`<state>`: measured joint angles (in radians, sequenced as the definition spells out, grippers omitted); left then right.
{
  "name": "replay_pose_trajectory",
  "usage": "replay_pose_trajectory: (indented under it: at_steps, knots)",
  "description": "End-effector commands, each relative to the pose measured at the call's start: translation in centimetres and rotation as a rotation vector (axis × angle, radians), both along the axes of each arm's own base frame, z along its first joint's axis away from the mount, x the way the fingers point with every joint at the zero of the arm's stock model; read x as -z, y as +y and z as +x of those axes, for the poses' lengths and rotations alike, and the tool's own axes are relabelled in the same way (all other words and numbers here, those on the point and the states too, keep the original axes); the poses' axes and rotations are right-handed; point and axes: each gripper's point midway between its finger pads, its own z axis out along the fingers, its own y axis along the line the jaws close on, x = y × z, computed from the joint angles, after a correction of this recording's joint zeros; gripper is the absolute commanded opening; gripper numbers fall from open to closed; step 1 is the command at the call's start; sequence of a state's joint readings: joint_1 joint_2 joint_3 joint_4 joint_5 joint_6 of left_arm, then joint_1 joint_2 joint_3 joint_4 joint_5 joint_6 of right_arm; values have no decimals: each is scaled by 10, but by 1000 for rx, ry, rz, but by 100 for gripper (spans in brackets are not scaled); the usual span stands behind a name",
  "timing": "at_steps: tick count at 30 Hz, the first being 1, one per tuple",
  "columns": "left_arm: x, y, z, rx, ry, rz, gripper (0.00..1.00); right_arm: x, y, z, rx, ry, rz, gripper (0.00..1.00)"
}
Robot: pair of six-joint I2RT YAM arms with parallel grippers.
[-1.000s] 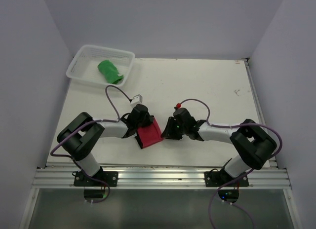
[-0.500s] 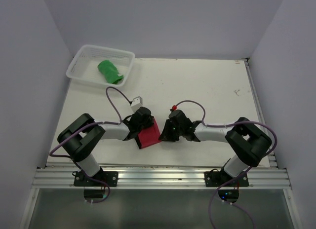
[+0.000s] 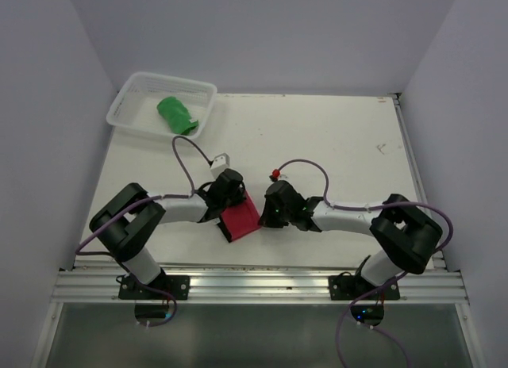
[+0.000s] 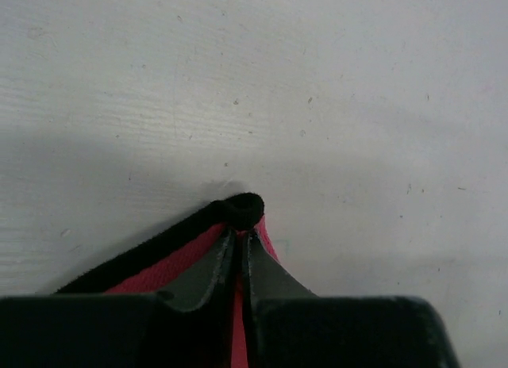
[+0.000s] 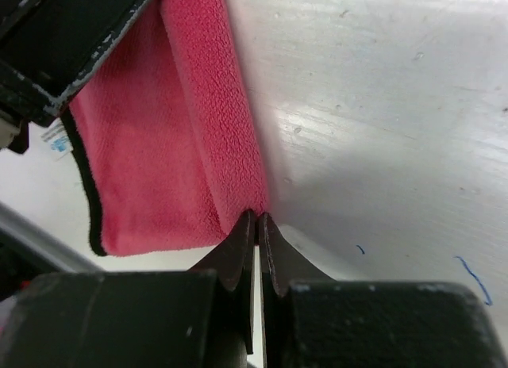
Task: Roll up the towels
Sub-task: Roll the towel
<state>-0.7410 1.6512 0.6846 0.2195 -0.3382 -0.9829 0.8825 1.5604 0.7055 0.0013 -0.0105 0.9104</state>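
Note:
The red towel [image 3: 240, 219] with its dark border lies folded on the table between my two arms. My left gripper [image 3: 232, 198] is shut on its upper right corner; in the left wrist view red cloth [image 4: 163, 266] shows between the fingers and the dark hem bulges past my left gripper's [image 4: 242, 231] tips. My right gripper [image 3: 265, 216] is shut at the towel's right edge. In the right wrist view its tips [image 5: 258, 216] pinch the corner of the red fold [image 5: 159, 162]. The green towel [image 3: 176, 114] lies rolled in the basket.
The white mesh basket [image 3: 127, 106] stands at the table's far left corner. Purple cables loop above both wrists. A metal rail [image 3: 254, 285] runs along the near edge, and white walls close in the left, back and right sides.
My right gripper has slid left up to the red towel's right edge and its jaws have closed there. The left gripper has kept its hold and barely moved.

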Motion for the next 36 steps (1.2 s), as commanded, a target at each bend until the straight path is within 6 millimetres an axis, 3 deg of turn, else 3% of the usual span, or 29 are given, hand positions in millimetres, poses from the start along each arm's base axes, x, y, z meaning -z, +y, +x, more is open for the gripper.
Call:
replay_pose_trajectory:
  at_steps: [1,10,26,36]
  knots:
    - [4,18,-8,34,67,97,8,-20,-14,14,-31,-194,-170,0]
    - [-27,12,-1,76,56,78,27,-23,-26,16,-72,-344,-312,0]
    - [-71,6,16,120,-8,65,35,-27,-23,9,-150,-483,-510,0]
    - [-76,7,20,143,-3,81,39,-23,-24,7,-157,-516,-544,0]
